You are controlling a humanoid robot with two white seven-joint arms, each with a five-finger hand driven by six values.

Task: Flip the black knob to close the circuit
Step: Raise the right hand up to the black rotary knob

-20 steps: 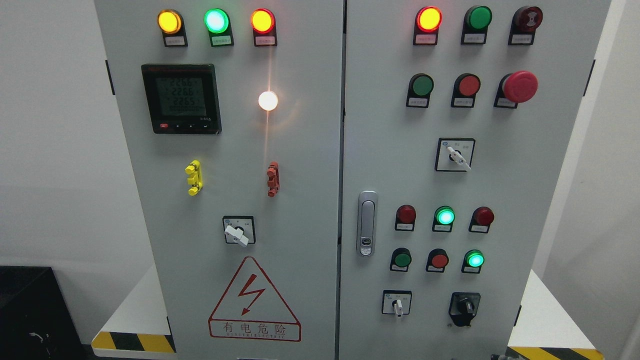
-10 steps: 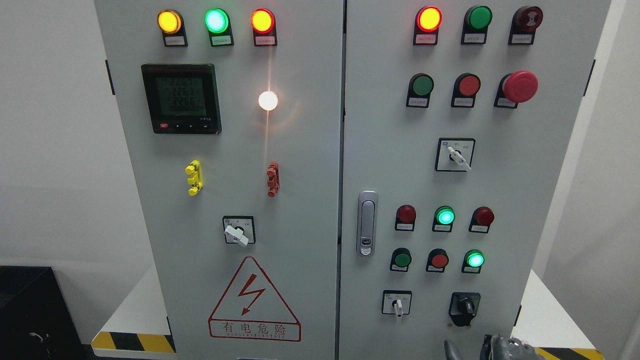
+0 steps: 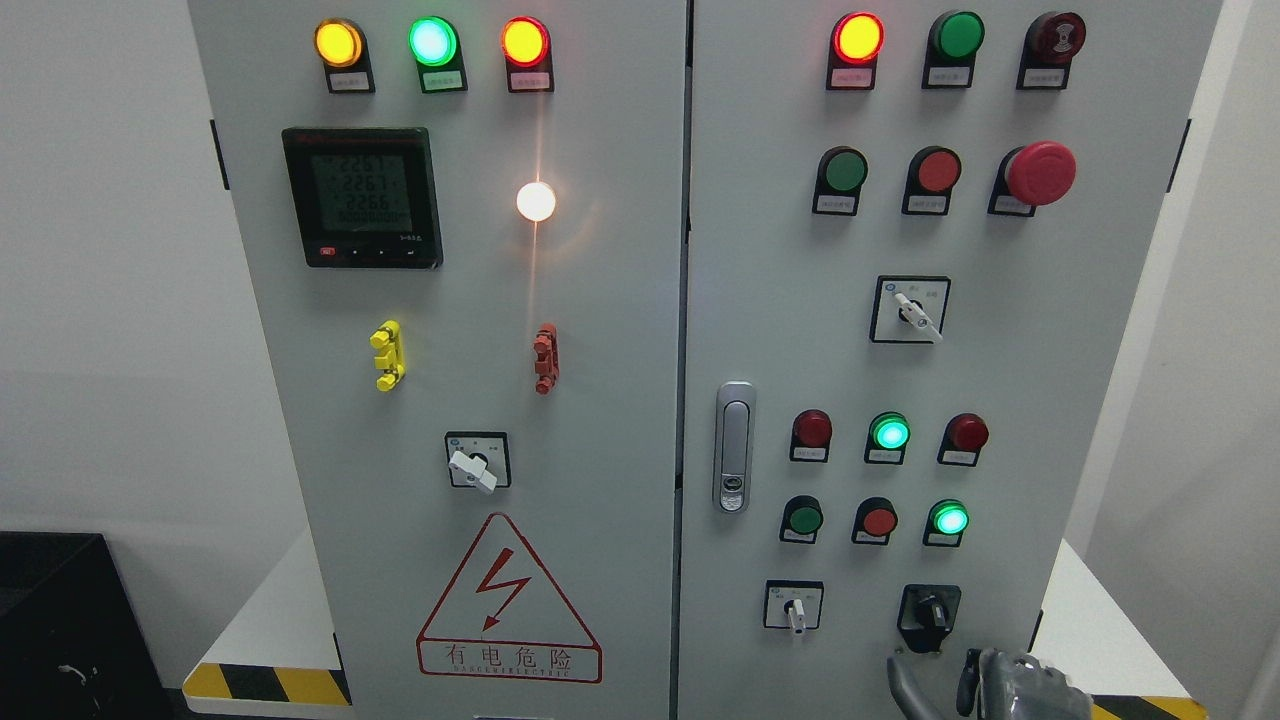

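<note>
The black knob (image 3: 930, 614) sits on its black plate at the lower right of the grey cabinet's right door (image 3: 780, 330), its handle pointing roughly upright. My right hand (image 3: 942, 674) rises from the bottom edge just below the knob. One grey finger (image 3: 903, 682) stands apart from the others (image 3: 968, 676), with nothing between them. The hand is a little below the knob and does not touch it. My left hand is out of sight.
A white rotary switch (image 3: 794, 607) sits left of the knob. Above are red and green lamps (image 3: 889, 432) and push buttons, a door latch (image 3: 734, 446) and a red mushroom button (image 3: 1040, 173). The left door carries a meter (image 3: 362, 196) and a warning triangle (image 3: 508, 600).
My right hand has come up from the bottom edge toward the black knob; a second ago it was lower. The knob has not turned.
</note>
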